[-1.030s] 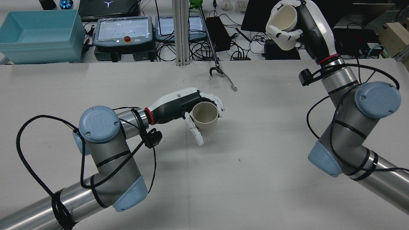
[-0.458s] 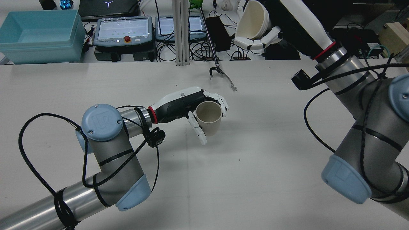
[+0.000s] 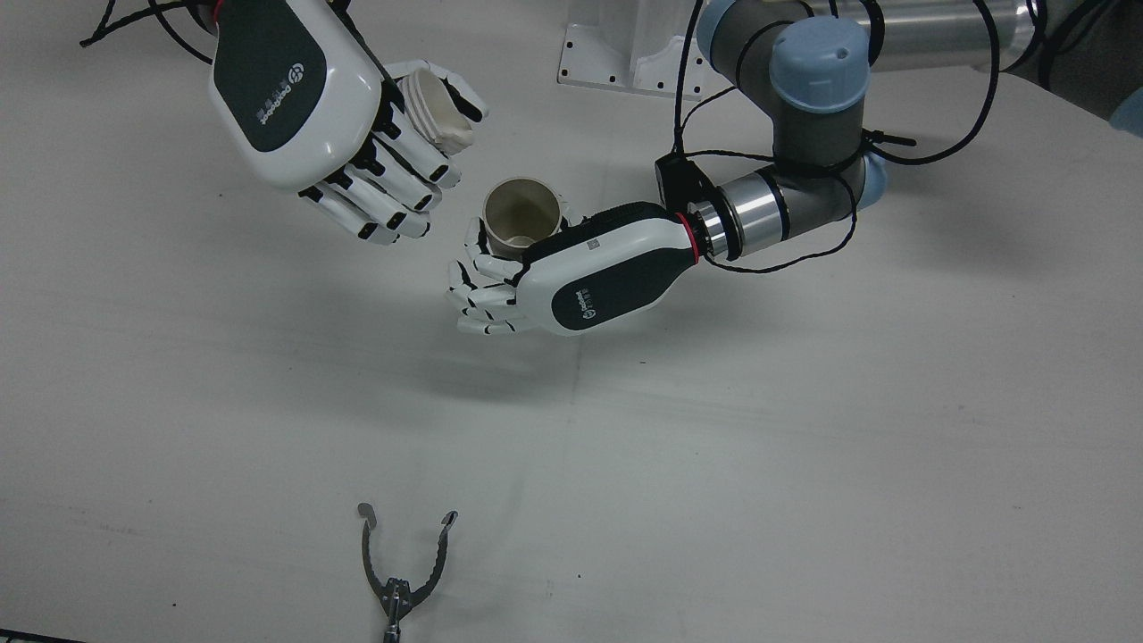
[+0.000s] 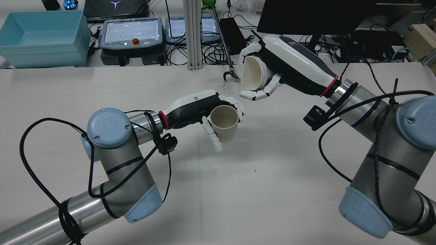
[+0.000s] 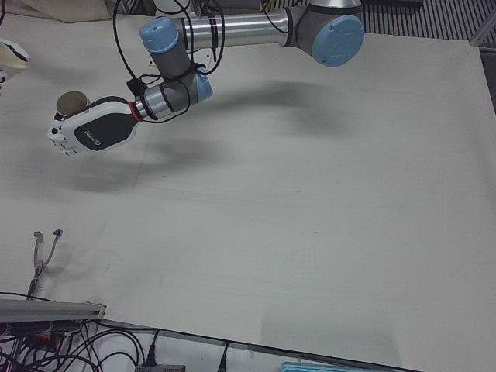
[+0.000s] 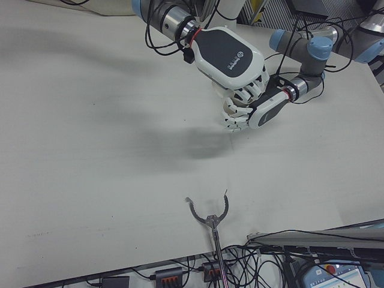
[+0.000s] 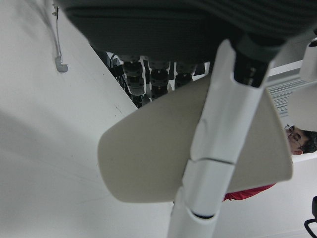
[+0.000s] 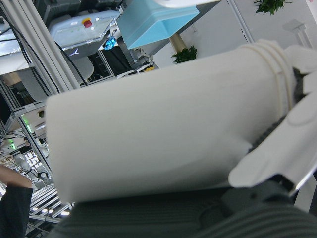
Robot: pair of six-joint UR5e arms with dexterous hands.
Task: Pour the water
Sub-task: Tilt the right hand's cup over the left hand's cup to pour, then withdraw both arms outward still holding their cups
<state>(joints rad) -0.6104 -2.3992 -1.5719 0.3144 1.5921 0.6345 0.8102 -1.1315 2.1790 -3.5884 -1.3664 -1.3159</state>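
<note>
Beige cup (image 4: 224, 123) clasped by left robot hand (image 4: 204, 109), ribbed cup (image 4: 252, 74) clasped by right robot hand (image 4: 272, 73), white table (image 4: 238, 190), cluttered benches behind.

Bright, even light (soft shadows); hand views blurred.

The left arm (image 5: 232, 27) reaches across the white table (image 5: 310, 217) from the top of the left-front view toward its left edge, ending in the left hand (image 5: 89, 133), whose fingers wrap a beige cup (image 5: 71, 101) held upright above the table, open mouth up. At the top left corner a bit of another pale cup (image 5: 11, 56) just shows, cut by the edge. Metal tongs (image 5: 43, 252) lie on the table near the lower left, well apart from the hand
</note>
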